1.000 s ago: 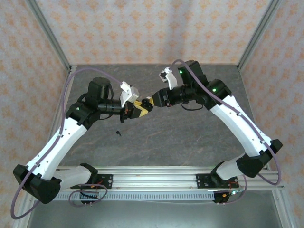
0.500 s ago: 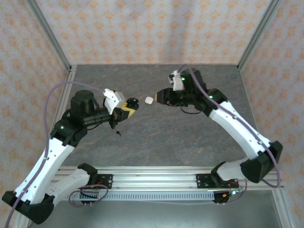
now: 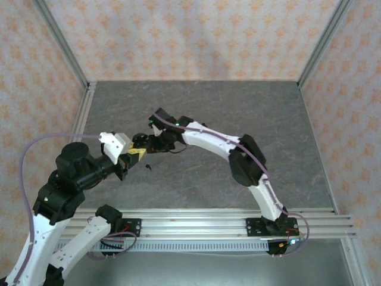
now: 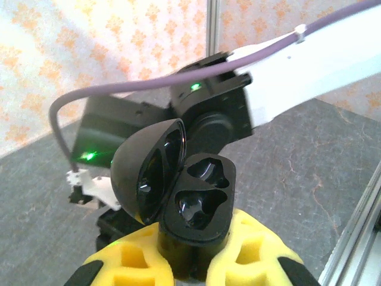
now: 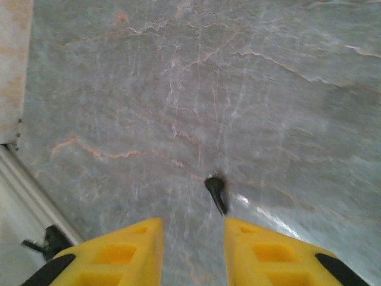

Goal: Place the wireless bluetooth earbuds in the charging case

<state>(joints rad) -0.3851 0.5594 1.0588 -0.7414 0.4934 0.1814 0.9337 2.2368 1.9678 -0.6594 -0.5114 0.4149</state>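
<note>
Top view: find the left arm [image 3: 65, 179] at lower left of the frame, the left fingers [image 3: 136, 154] pinching a black charging case [image 3: 141, 140] left of centre, above the grey tabletop [image 3: 250, 107]. Locate the right arm [image 3: 208, 140] stretched across from lower right toward the same spot, its wrist end just beside the charging case. Spot one black earbud [image 3: 148, 167] lying on the tabletop just below and right of the charging case, apart from it.

Left wrist view: see the charging case [image 4: 199, 202] at lower centre, clamped at its base between the yellow pads of the left fingers [image 4: 134, 262], upright, lid [image 4: 149, 173] hinged open to the left. Count two glossy wells [image 4: 193, 208] facing up in the base; cannot tell their contents through the gloss. Note the dark wrist housing of the right arm [image 4: 214, 113] close behind, green light lit, a purple cable [image 4: 119, 89] arching over it.

Right wrist view: see the right fingers [image 5: 128, 253] at the bottom edge, spread, bare tabletop [image 5: 178, 89] between them, nothing gripped. Find the earbud [image 5: 215, 192] just above the tips, nearer the right-hand finger, touching neither, thin end toward the lower right, flat on the veined stone. Note a pale rail [image 5: 24, 179] along the lower left edge.
</note>
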